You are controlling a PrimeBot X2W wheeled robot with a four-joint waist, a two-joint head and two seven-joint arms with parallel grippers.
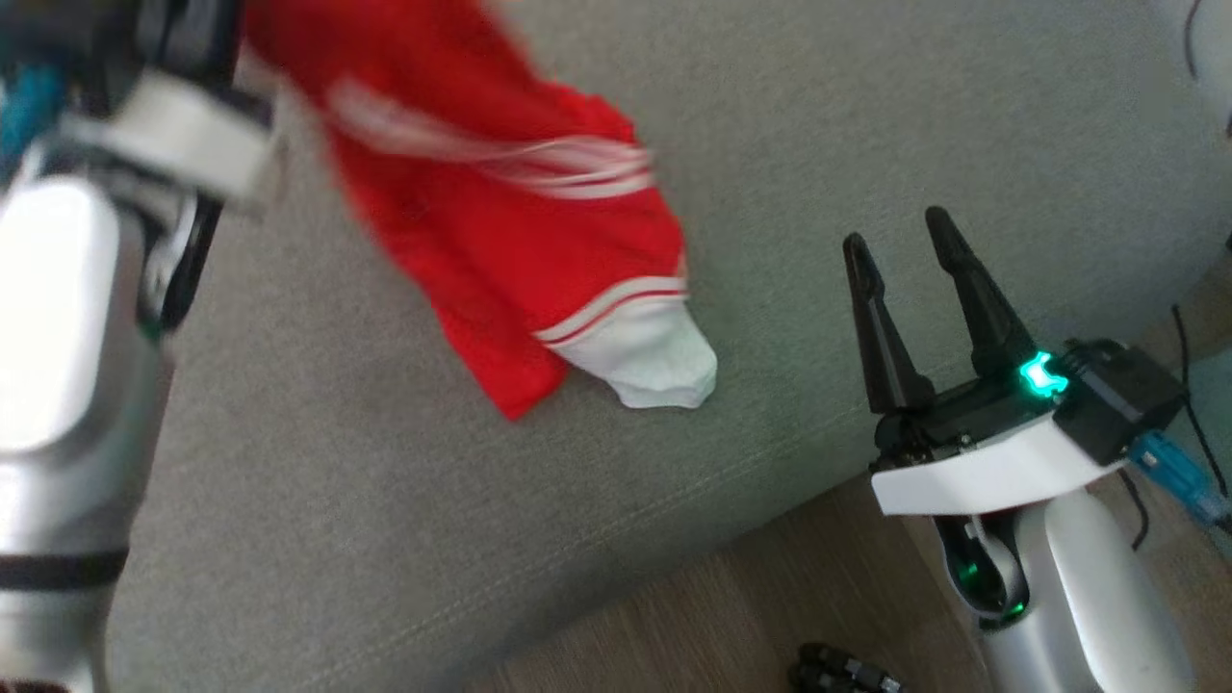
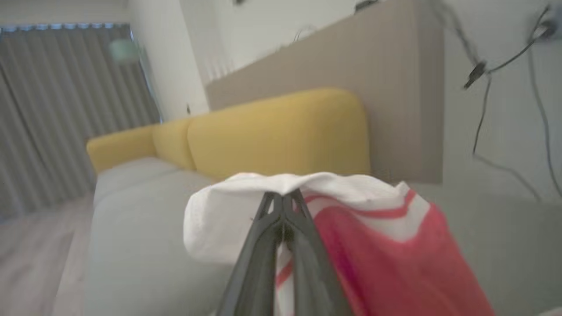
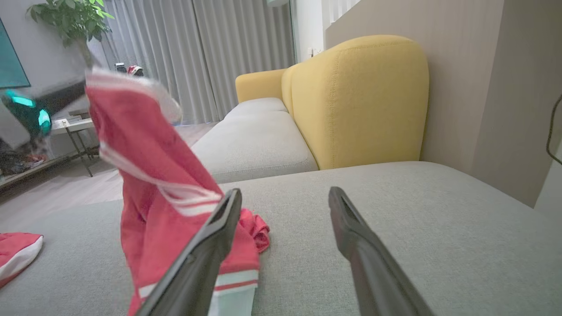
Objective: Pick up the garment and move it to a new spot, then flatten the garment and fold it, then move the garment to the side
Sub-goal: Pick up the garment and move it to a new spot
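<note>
The garment is red with white stripes and a white cuff. It hangs slanting from the upper left of the head view, blurred by motion, and its white cuff touches the grey sofa cushion. In the left wrist view my left gripper is shut on a white edge of the garment, which drapes down past the fingers. My right gripper stands open to the right of the cloth, over the cushion's front edge, with nothing between its fingers. In the right wrist view the garment hangs to its left.
Yellow backrests and a beige wall panel rise behind the cushion. Wooden floor lies below its front edge. Another red and white piece of cloth lies far left on the cushion. Cables hang on the wall.
</note>
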